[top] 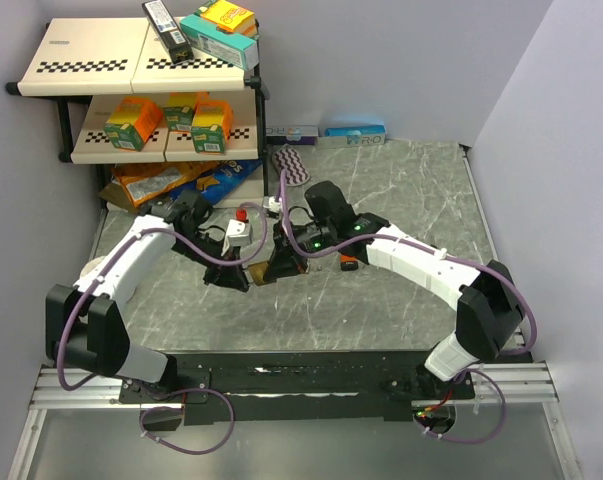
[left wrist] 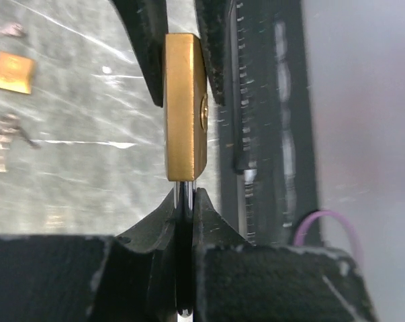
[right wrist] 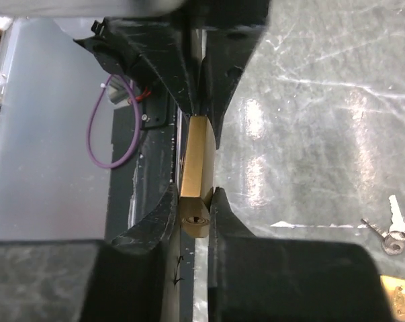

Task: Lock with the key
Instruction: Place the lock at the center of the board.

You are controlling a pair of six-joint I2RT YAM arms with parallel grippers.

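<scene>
Bare tabletop (top: 421, 190) lies open at right and lower centre of the top view; shelf rack (top: 81, 62) crowds the upper left; left arm (top: 131, 255) and right arm (top: 421, 262), joined at the padlock (top: 281, 264), bar mid-frame

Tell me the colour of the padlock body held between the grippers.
Brass gold, plain and shiny; the padlock shows best in the left wrist view.

The grey marbled table (top: 411, 190) carried a two-tier shelf (top: 91, 55) at its back left corner, snack bags (top: 161, 180) beneath it, and loose keys (right wrist: 392, 235).
</scene>
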